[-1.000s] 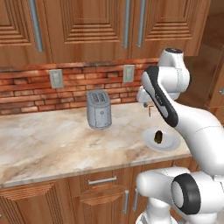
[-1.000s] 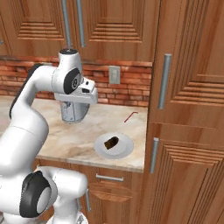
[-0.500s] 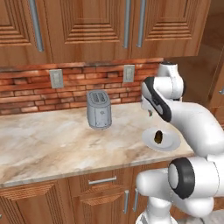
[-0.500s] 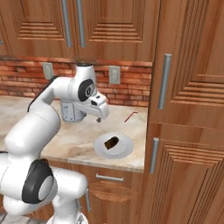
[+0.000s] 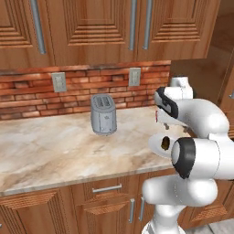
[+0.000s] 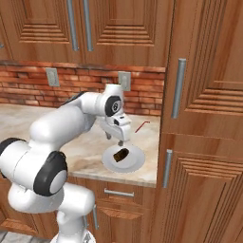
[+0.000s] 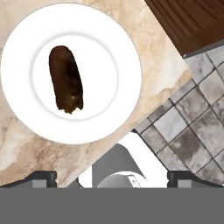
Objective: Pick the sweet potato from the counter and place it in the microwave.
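The sweet potato (image 6: 120, 154) is a small dark reddish-brown lump lying on a round white plate (image 6: 135, 163) near the right end of the beige marble counter (image 6: 85, 147). In the hand view the sweet potato (image 7: 65, 78) lies lengthwise in the plate (image 7: 118, 43), up and left of centre. My gripper (image 6: 121, 141) hangs just above the plate, pointing down, open and holding nothing. Its dark fingertips (image 7: 41, 177) stand wide apart at the bottom corners. From the left base view, my arm hides only the right part of the plate beside the sweet potato (image 5: 165, 144). The microwave is out of view.
A silver toaster (image 5: 104, 114) stands mid-counter by the brick backsplash. A tall wooden cabinet (image 6: 204, 118) closes off the counter's right end. A thin red hook-shaped object (image 6: 142, 126) lies behind the plate. Grey tiled floor (image 7: 192, 131) shows past the counter's front edge.
The arm has swung right from near the toaster and lowered the gripper over the plate. The gripper stayed open. The sweet potato, plate and toaster have not moved.
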You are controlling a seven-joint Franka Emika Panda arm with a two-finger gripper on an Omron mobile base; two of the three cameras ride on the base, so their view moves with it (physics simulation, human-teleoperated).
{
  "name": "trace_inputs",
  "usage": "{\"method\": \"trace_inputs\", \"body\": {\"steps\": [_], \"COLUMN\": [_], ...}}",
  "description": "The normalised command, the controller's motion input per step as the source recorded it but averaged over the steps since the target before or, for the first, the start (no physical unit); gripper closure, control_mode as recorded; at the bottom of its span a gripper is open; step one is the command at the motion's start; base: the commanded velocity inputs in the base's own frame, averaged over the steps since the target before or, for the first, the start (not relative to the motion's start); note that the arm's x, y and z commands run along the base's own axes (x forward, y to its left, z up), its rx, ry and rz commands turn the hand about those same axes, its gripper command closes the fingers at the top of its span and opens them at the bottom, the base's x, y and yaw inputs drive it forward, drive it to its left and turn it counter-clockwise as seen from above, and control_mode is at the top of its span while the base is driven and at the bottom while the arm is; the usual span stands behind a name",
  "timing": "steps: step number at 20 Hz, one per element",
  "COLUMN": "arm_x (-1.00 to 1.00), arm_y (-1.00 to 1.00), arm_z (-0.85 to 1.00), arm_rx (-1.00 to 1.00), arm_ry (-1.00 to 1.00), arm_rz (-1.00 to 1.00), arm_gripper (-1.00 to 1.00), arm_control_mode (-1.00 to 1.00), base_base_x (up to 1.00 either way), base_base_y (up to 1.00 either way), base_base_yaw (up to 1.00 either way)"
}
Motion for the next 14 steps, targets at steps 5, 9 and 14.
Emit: {"method": "trace_inputs", "body": {"steps": [5, 9, 14], "arm_x": [0.05, 0.3, 0.27], "arm_y": [-0.29, -0.02, 0.02], "arm_z": [-0.62, -0.49, -0.35], "arm_rx": [0.0, 0.0, 0.0], "arm_ry": [0.0, 0.0, 0.0], "arm_rz": [-0.06, -0.04, -0.03], "arm_gripper": [-1.0, -1.0, -1.0], "arm_control_mode": [-1.0, -1.0, -1.0], "base_base_x": [0.0, 0.0, 0.0], "base_base_y": [0.0, 0.0, 0.0], "base_base_yaw": [0.0, 0.0, 0.0]}}
